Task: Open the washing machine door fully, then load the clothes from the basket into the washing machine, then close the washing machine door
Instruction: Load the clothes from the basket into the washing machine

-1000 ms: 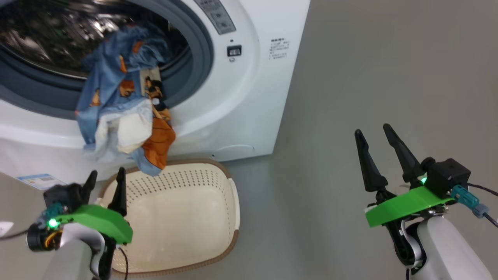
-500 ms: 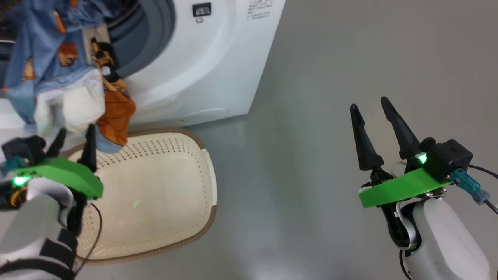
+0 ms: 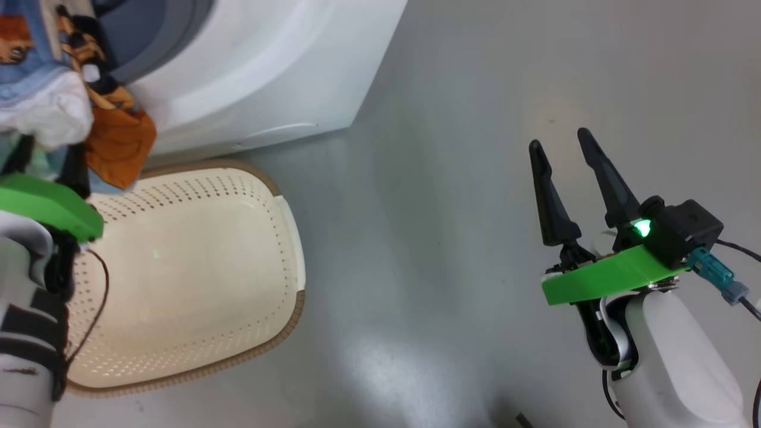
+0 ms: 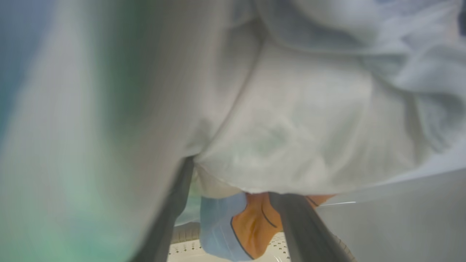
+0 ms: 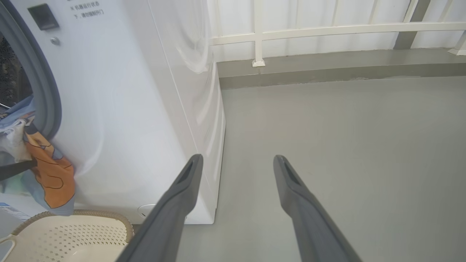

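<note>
Clothes (image 3: pixel 116 139) — blue, white, orange — hang crumpled, perhaps touching the basket (image 3: pixel 226 190).

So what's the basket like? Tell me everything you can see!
The basket is cream plastic, rectangular with rounded corners. It has rows of little holes in its walls, a brown woven-looking rim and a pale handle on one side. Nothing lies in the part that shows. It sits upright on the grey floor, right in front of the washing machine. The clothes dangle from the machine over its far corner; whether they touch it is unclear.
</note>
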Tool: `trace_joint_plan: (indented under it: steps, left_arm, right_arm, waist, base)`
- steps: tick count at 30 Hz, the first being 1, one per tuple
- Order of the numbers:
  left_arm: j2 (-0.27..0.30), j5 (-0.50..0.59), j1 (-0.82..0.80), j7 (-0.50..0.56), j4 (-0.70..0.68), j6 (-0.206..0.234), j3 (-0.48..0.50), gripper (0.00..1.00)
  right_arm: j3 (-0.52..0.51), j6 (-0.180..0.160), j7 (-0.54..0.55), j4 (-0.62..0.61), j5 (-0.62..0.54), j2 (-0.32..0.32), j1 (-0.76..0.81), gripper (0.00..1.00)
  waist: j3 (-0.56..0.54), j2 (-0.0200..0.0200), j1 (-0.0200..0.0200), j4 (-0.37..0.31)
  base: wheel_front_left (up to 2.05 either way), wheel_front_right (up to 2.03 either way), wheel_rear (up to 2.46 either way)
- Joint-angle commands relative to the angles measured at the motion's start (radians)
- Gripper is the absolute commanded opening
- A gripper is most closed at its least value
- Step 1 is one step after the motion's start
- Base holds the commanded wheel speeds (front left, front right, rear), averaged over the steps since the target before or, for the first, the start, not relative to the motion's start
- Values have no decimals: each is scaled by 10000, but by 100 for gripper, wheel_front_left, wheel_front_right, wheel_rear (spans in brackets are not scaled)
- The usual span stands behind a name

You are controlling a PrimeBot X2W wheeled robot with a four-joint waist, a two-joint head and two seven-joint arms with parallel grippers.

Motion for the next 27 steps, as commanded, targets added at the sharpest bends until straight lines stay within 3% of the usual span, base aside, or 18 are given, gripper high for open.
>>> trace_joint_plan:
  steps: [1,6,7,8,9,20,27]
  left_arm:
    - [498,-67,-181,-109,-62,7,226,100]
    - [610,-15,-438,-115,-316,97,383,100]
    - [614,11,-425,-115,-378,107,407,78]
    - [622,52,-402,-115,-468,121,427,45]
    - [628,98,-357,-116,-575,134,454,0]
    - [253,476,723,-117,-1806,49,716,0]
    - [-24,892,1617,-117,-3408,17,1008,0]
  right_arm:
    - [171,73,-78,-269,-109,18,-61,100]
    - [104,73,-78,-287,-139,78,-105,100]
    - [91,73,-78,-283,-144,88,-109,100]
    - [76,73,-78,-277,-148,98,-114,100]
    - [60,73,-78,-268,-150,108,-121,100]
    - [109,73,-78,-49,-66,171,-171,100]
    - [101,73,-78,136,31,160,-66,100]
  waist:
    - [213,-1,-1,-120]
    - [348,-1,-1,-134]
    - [351,-1,-1,-131]
    - [349,-1,-1,-122]
    - [339,-1,-1,-107]
    - [-278,-1,-1,309]
    - [-829,-1,-1,678]
  base:
    - [0,0,0]
    - [0,0,0]
    - [0,0,0]
    - [0,0,0]
    - [0,0,0]
    - [0,0,0]
    - [0,0,0]
